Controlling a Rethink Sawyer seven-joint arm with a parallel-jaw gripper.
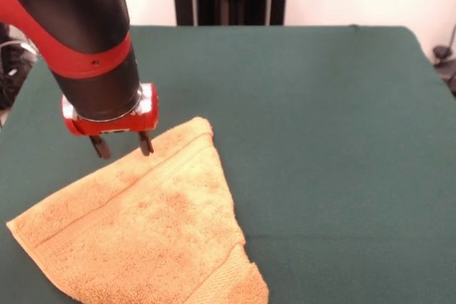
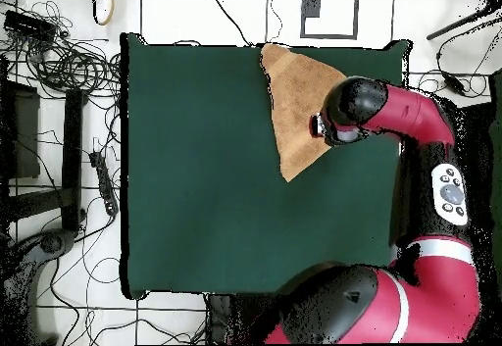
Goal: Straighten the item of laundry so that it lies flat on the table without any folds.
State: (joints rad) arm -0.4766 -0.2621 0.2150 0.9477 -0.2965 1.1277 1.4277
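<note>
Front view: the towel [image 1: 146, 229] is seen lying on the green table [image 1: 320, 119] at the lower left of the picture, folded into a rough triangle with one corner pointing away toward the middle of the table. A second layer is visible along the near edge, where a flap is turned over. The gripper [image 1: 122, 145] is held just above the towel's upper edge, near that far corner — its two dark fingers are spread apart, and nothing is pinched between them. In the overhead view the towel [image 2: 294, 102] is shown as a triangle against the table's upper edge, tapering to a point toward the table's middle, and the arm's wrist is placed over the towel's right-hand side.
</note>
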